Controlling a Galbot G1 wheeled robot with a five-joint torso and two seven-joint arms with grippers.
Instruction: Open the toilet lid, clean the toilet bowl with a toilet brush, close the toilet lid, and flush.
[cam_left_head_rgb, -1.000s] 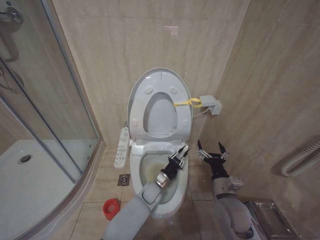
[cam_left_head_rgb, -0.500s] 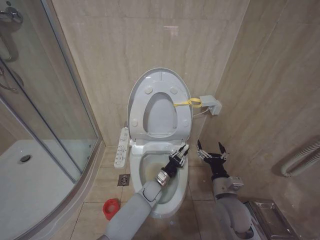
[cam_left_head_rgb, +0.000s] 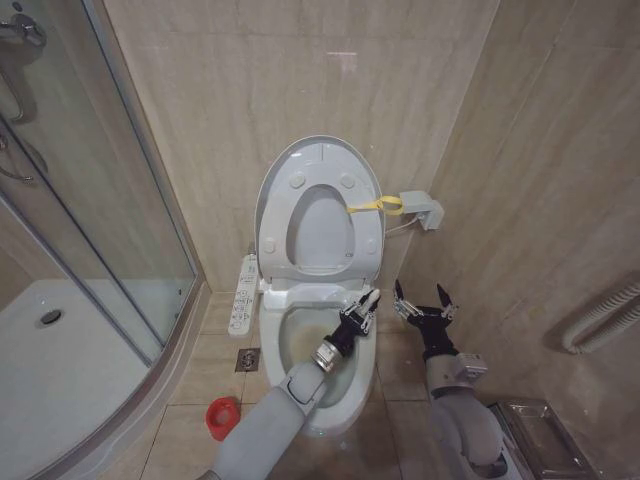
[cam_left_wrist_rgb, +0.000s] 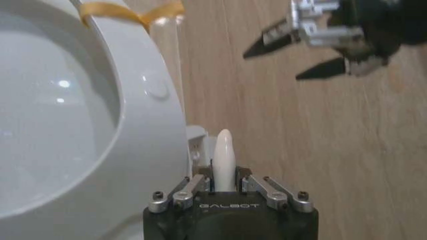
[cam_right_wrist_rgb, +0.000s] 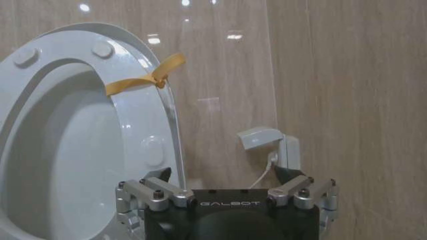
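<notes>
Toilet brush (cam_left_wrist_rgb: 223, 157): white stick handle pinched in my L claw (cam_left_head_rgb: 360, 312), which sits over the right rim of the toilet bowl (cam_left_head_rgb: 300, 345); bristle head hidden from me. I'd call this the scrub step. Next move, by my read, needs the head swept round the basin walls w/o knocking the rim. Bowl is white ceramic w/ a brownish-yellow tint inside. Toilet lid (cam_left_head_rgb: 322, 160) and seat ring stand upright against the wall, yellow strap (cam_left_head_rgb: 377, 207) hanging at the lid's right edge. R claw (cam_left_head_rgb: 422, 305) hangs just beside the bowl on the right, fingers spread, empty. Red holder cup (cam_left_head_rgb: 223, 417) on the floor, left of the bowl.
</notes>
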